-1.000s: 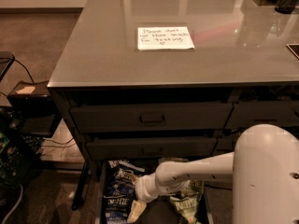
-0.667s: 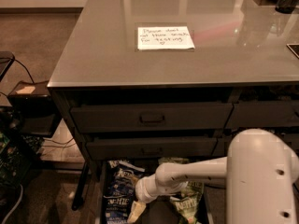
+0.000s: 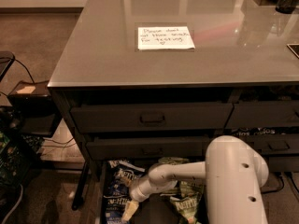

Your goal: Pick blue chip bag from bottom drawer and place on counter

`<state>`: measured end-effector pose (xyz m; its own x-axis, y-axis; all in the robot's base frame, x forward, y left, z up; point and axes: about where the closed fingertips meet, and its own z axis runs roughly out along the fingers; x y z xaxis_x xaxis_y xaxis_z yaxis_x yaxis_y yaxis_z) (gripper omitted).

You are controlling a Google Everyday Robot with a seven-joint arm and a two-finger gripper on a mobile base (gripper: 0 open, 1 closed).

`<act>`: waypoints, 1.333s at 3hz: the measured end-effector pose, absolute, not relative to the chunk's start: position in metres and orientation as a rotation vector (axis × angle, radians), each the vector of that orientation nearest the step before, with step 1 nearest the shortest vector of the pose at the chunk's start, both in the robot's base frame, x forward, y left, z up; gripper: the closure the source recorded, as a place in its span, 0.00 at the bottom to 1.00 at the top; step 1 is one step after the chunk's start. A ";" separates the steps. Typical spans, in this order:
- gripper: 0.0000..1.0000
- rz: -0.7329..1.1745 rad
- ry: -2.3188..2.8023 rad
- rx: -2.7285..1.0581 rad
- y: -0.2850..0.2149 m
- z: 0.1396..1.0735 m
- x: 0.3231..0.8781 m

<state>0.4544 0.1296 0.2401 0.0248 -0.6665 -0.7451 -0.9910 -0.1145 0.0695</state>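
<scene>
The pincer [image 3: 129,212] is down inside the open bottom drawer [image 3: 101,195], at the end of the white arm [image 3: 180,173] that reaches in from the right. It is wide open, and it has nothing in it. It sits at the lower right edge of the blue chip bag [image 3: 115,190], touching it or just beside it.

That bag lies flat along the left side of the drawer, its dark face with white lettering turned up. To its right is a heap of green bags [image 3: 188,202], close enough that a careless grab could catch one too.

I would expect the blue bag to be very light, soft and puffy, with slick crinkly foil that slides under pressure and chips that crush if squeezed across the belly. The safest hold looks to be a sealed end or a side edge, pinched firmly.

Above, the two drawers with recessed handles [image 3: 152,118] look shut. The desk [image 3: 93,55] over them is glossy grey, with a white handwritten note [image 3: 166,38] near the middle and bare surface in front of it for the bag.
</scene>
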 end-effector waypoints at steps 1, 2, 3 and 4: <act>0.00 0.934 1.661 -1.838 0.146 0.222 0.457; 0.13 0.967 1.650 -1.844 0.156 0.208 0.457; 0.29 0.990 1.647 -1.846 0.159 0.194 0.460; 0.29 0.992 1.654 -1.853 0.159 0.179 0.465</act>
<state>0.4648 0.1592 0.1794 0.0162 -0.6441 -0.7648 -0.9780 -0.1693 0.1219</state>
